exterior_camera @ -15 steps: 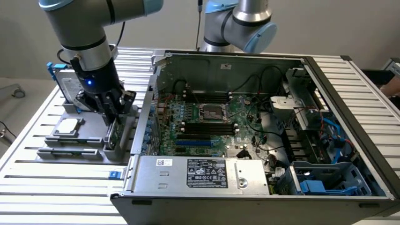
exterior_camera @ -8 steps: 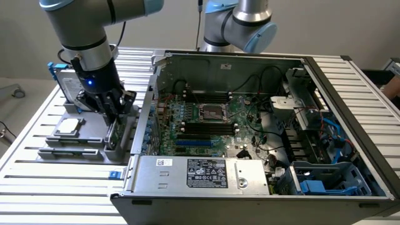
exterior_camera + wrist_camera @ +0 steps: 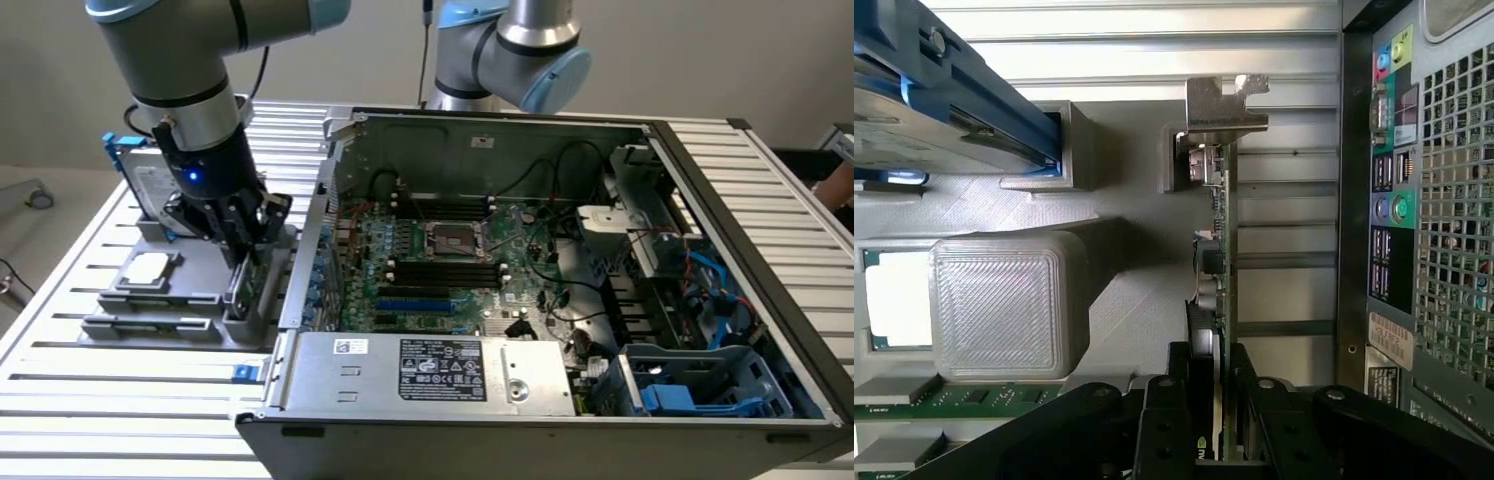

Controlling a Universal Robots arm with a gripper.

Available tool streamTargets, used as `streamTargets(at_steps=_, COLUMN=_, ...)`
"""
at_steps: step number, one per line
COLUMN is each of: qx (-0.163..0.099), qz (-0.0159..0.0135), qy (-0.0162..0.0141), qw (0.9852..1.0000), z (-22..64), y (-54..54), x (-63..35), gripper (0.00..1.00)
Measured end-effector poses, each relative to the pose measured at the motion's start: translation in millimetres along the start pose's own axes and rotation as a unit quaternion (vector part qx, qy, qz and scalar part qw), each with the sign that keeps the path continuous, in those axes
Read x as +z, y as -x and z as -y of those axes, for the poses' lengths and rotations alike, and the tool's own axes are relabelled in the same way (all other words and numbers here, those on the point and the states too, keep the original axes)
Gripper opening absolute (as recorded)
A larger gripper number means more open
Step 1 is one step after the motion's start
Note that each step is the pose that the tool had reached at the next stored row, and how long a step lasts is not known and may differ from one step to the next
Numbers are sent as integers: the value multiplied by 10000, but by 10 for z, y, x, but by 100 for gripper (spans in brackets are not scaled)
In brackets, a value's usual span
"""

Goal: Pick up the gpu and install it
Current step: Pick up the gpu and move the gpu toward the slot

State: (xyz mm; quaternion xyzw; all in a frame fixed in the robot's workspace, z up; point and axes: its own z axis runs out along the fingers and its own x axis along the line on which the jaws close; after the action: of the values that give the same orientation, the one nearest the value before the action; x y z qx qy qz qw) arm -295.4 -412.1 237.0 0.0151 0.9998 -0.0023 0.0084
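Set down astride gpu (image 3: pixel 1219 250) with gripper (image 3: pixel 1212 395), card on edge beside case (image 3: pixel 494 116), lengthwise along its wall; clamping cannot be told.

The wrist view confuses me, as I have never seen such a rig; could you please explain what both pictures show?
The machine is a robot arm ending in a gripper. The exterior view comes from a camera off the arm. The wrist view comes from a camera on the wrist, looking along the gripper. On the slatted table lie a grey holder and an open computer case with its motherboard. The holder carries a hard drive in a blue frame, a square CPU chip and the gpu, standing on edge. The gripper is down astride the gpu, which sits in its slot in the holder; whether it is clamped cannot be told.
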Motion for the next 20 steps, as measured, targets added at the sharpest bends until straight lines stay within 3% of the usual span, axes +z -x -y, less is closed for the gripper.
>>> streamTargets(at_steps=5, qx=0, qz=0, qy=0, qw=10000, z=0, y=1, x=-26, gripper=27)
streamTargets(at_steps=9, qx=0, qz=0, qy=0, qw=10000, z=0, y=2, x=-103, gripper=27)
streamTargets(at_steps=20, qx=0, qz=-1, qy=0, qw=10000, z=2, y=11, x=-597, gripper=27)
